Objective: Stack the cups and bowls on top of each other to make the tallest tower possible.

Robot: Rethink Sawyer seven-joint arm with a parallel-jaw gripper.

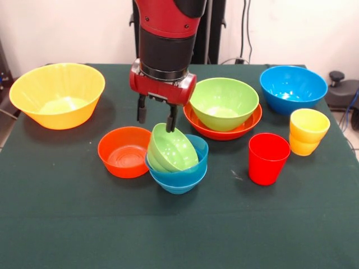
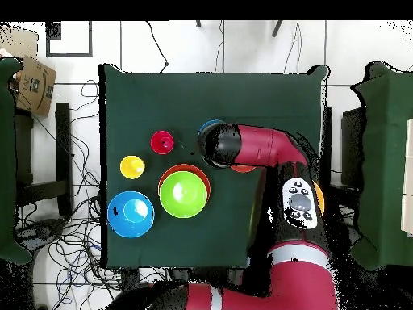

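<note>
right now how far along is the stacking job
Early. Done: a large green bowl sits nested in a red-orange bowl. In hand: the gripper is at the rim of a small green bowl lying tilted inside a small blue bowl. Left: the small orange bowl, big yellow bowl, big blue bowl, red cup and yellow cup stand apart; no tall tower yet.

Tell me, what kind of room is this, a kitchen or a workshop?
Most likely a robotics lab, not a kitchen. A red and black robot arm works over a table covered in green cloth, loose cables trail across the tiled floor, and the plastic bowls are empty, like the large yellow bowl.
</note>
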